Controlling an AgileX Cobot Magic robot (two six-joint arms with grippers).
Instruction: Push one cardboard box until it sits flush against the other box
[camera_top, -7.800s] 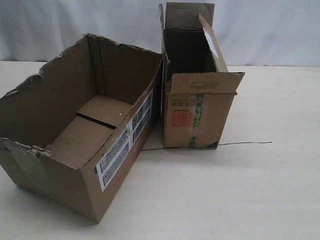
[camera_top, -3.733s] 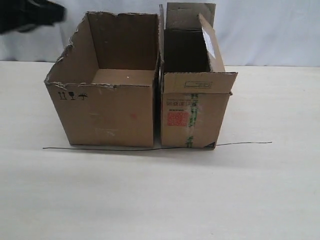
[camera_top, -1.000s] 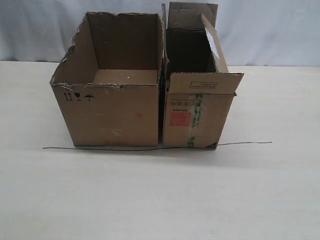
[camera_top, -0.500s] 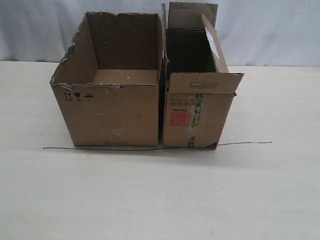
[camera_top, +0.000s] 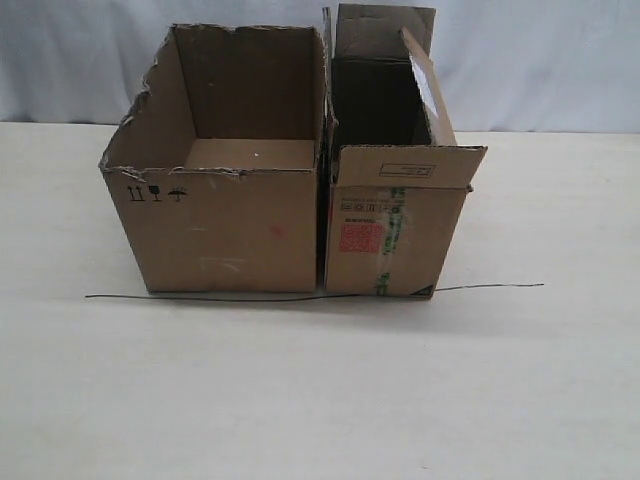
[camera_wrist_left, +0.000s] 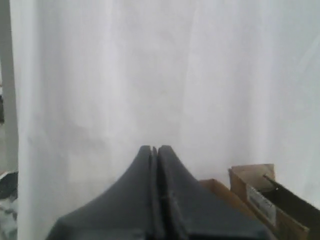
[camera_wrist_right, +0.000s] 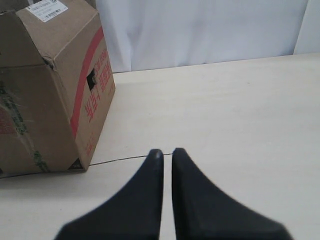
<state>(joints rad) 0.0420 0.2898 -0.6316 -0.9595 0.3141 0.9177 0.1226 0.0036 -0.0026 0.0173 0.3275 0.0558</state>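
In the exterior view the wide torn-edged cardboard box (camera_top: 225, 230) stands square on the table, its right side touching the narrower other box (camera_top: 385, 235) with the red label and green-printed tape. Neither gripper appears in that view. In the left wrist view my left gripper (camera_wrist_left: 154, 149) is shut and empty, raised in front of the white curtain, with box flaps (camera_wrist_left: 260, 200) low beside it. In the right wrist view my right gripper (camera_wrist_right: 163, 151) is shut on nothing, low over the table and well apart from the other box (camera_wrist_right: 50, 90).
A thin black wire (camera_top: 200, 297) lies on the pale table (camera_top: 320, 400) along the front of both boxes, and runs on across the right wrist view. A white curtain (camera_top: 550, 60) hangs behind.
Since the oldest frames the wide box has turned square and slid right against the narrower box. A dark arm at the upper left has left the view. Only my left gripper moved in the last second.
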